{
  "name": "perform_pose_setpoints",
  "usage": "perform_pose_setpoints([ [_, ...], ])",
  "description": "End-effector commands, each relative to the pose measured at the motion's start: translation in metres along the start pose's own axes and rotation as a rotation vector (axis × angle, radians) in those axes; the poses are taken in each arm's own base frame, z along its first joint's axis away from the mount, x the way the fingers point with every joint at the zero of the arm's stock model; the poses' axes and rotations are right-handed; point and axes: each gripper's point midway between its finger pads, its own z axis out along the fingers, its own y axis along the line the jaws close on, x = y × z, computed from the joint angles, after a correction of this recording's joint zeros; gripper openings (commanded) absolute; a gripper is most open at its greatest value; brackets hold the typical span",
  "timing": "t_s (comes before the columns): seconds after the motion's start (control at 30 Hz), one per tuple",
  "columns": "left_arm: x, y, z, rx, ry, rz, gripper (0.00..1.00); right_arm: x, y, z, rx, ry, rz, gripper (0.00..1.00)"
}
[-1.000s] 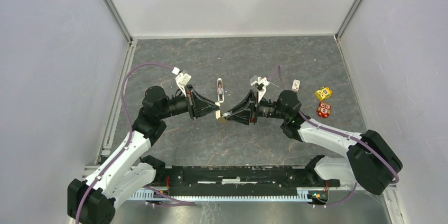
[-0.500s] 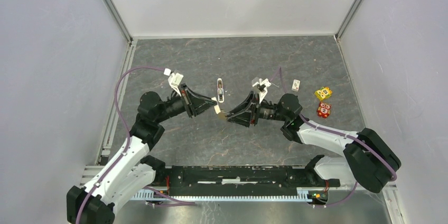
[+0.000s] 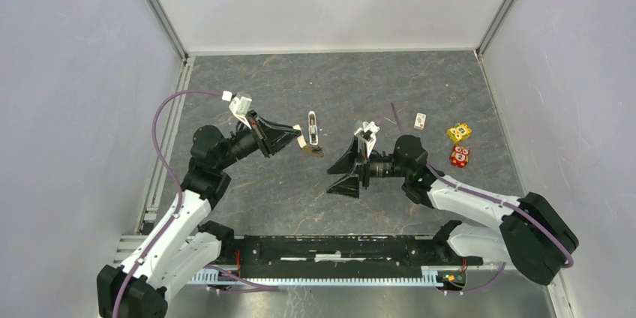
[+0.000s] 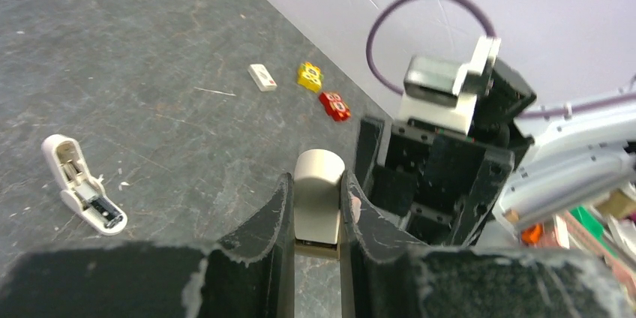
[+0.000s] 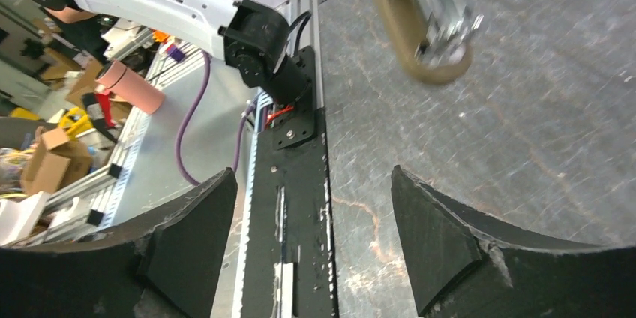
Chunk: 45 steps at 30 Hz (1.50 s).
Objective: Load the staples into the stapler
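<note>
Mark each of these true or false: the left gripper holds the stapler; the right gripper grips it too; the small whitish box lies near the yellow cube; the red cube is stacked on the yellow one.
1. The left gripper is shut on the beige stapler. True.
2. The right gripper grips the stapler too. False: its jaws stand wide open, apart from the stapler, with nothing between them.
3. The small whitish box lies on the table near the yellow cube. True.
4. The red cube is stacked on the yellow cube. False: both lie on the table, the red one beside the yellow one with a gap between them.
</note>
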Motion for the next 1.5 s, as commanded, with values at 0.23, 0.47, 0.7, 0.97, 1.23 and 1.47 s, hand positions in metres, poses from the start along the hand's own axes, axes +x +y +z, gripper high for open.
perform_pose_setpoints([
  [0.23,0.006,-0.065,-0.010,0.360,0.143,0.109,0.02,-0.072,0.010,0.010,0.052,-0.085,-0.222,0.93],
  [0.47,0.016,-0.077,-0.011,0.427,0.180,0.091,0.02,-0.073,0.024,0.042,0.005,-0.040,-0.234,0.85],
  [0.7,0.017,-0.080,-0.012,0.438,0.186,0.088,0.02,-0.071,0.026,0.048,-0.022,-0.060,-0.207,0.52],
  [0.97,0.014,-0.056,-0.002,0.288,0.164,0.090,0.25,-0.067,0.023,0.044,0.000,-0.073,-0.204,0.19],
  [1.23,-0.008,-0.023,-0.007,0.014,0.081,0.162,0.79,-0.055,-0.030,0.030,0.233,-0.067,-0.155,0.19],
  [1.47,-0.019,0.017,-0.034,-0.278,0.032,0.245,1.00,-0.030,-0.127,-0.009,0.714,0.119,-0.228,0.21],
])
